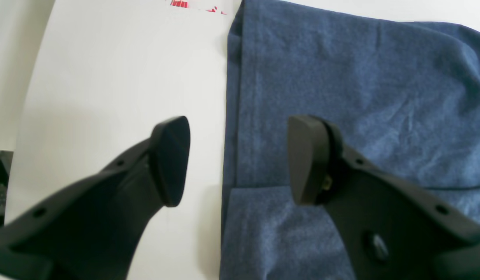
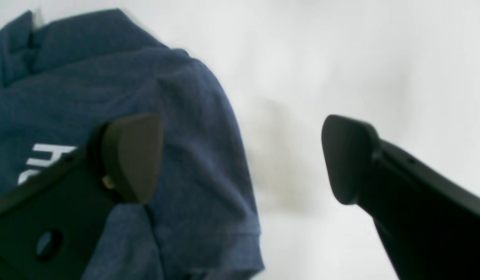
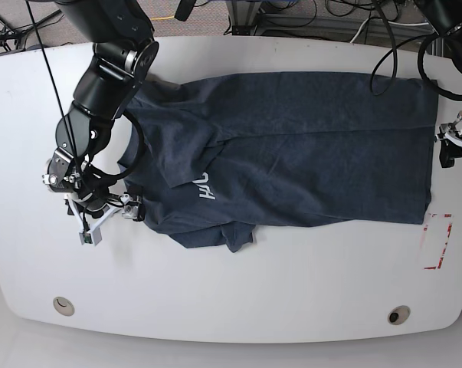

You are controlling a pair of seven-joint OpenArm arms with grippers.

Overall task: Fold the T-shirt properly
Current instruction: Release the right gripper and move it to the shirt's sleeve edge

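A dark blue T-shirt [image 3: 292, 146] lies spread across the white table [image 3: 238, 291], its left part folded over so that white lettering [image 3: 205, 186] shows. My right gripper [image 3: 112, 208] is open at the shirt's left sleeve. In the right wrist view it [image 2: 240, 159] has one finger [image 2: 133, 157] over the sleeve [image 2: 201, 155] and the other over bare table. My left gripper [image 3: 454, 147] is open at the shirt's right edge. In the left wrist view it [image 1: 238, 161] straddles that edge of the shirt [image 1: 341, 97], holding nothing.
A red-marked rectangle [image 3: 436, 240] lies on the table near the shirt's lower right corner; its red marks also show in the left wrist view [image 1: 181, 4]. Two round holes [image 3: 62, 305] [image 3: 399, 314] sit near the front edge. Cables run behind the table's far edge [image 3: 292, 15].
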